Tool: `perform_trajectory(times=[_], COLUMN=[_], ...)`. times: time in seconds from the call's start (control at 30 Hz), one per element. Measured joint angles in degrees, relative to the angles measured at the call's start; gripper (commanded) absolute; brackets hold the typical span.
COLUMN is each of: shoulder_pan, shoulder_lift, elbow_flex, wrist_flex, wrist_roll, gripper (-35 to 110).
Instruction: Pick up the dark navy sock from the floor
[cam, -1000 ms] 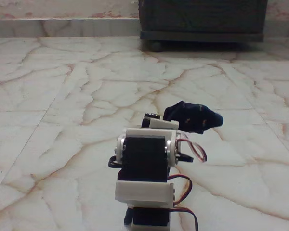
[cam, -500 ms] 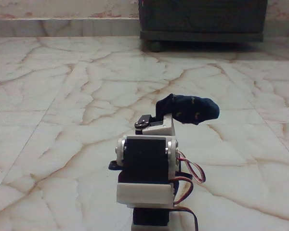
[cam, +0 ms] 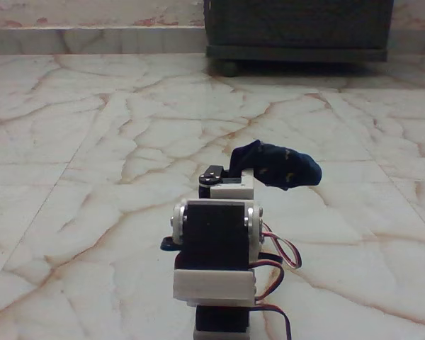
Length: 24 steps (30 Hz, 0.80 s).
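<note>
The dark navy sock lies crosswise, rounded toe pointing right in the fixed view. Soft speckled fabric over the glossy veined marble floor. The tool's grip is shut, it's at the far end of the arm.

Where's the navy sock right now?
In the fixed view, the sock sits just right of centre, bunched at the far end of the arm above the marble floor, with the dark cabinet well behind it.
</note>
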Motion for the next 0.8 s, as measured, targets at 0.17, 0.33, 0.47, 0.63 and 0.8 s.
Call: perform_trajectory(times=[0.17,0.33,0.47,0.63,0.8], shoulder_pan=[0.00,0.00,-0.35,-0.35,-1.93], shoulder_lift=[0.00,0.00,0.00,0.00,0.00], elbow_flex=[0.00,0.00,0.00,0.00,0.00], wrist_flex=[0.00,0.79,1.58,1.58,1.58], wrist_roll=[0.00,0.00,0.00,0.00,1.67], gripper=[0,0,0,0,0])
